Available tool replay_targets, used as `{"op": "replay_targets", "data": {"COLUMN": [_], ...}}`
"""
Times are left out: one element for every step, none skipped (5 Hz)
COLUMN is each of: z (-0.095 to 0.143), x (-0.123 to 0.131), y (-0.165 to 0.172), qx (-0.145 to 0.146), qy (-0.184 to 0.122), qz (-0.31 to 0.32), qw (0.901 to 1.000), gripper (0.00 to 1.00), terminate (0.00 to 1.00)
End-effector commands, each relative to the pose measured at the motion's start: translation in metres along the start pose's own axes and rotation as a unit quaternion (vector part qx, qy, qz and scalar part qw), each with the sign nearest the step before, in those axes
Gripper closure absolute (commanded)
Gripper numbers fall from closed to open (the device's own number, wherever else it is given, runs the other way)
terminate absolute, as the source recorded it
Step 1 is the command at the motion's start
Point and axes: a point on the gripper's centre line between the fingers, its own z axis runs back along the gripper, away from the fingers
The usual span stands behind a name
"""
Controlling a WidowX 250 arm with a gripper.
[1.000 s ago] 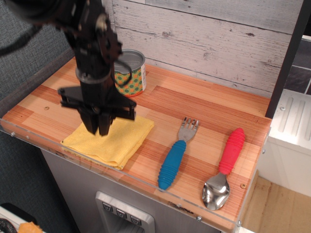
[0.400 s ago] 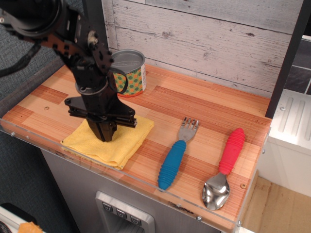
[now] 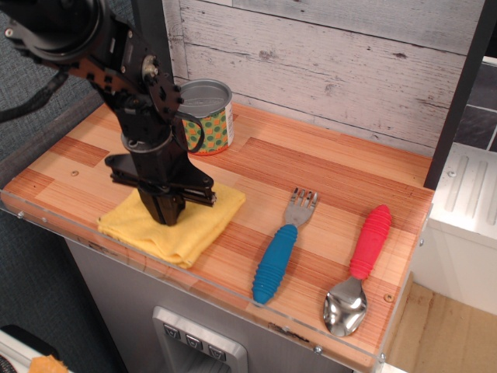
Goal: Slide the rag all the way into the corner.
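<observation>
The rag [image 3: 182,233] is a folded yellow terry cloth lying near the front edge of the wood-plank tabletop, left of centre. My gripper [image 3: 168,217] points straight down with its fingers together, pressed onto the rag's middle. The arm hides part of the rag's back edge. The corner [image 3: 19,194] lies at the front left, where the clear plastic rim meets the dark grey textured wall. A strip of bare wood separates the rag from it.
A patterned tin [image 3: 206,116] stands behind the gripper by the white plank wall. A blue-handled fork [image 3: 279,252] and a red-handled spoon [image 3: 361,260] lie to the right. The clear rim [image 3: 233,291] runs along the front edge.
The gripper has come down onto the rag's middle. The rag has shifted slightly left and bunched at its front edge.
</observation>
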Motion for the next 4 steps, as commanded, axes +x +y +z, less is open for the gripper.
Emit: {"op": "replay_targets", "data": {"z": [-0.001,-0.004,-0.007,-0.009], "x": [0.008,0.008,0.014,0.021], "y": [0.042,0.062,0.079,0.088], "qx": [0.037,0.045,0.053,0.057], "qy": [0.01,0.022,0.01,-0.003], "qz": [0.012,0.013,0.017,0.002], "qw": [0.9992,0.9987,0.9984,0.9984], "gripper": [1.0,1.0,1.0,1.0], "terminate": [0.0,0.0,0.0,0.0]}}
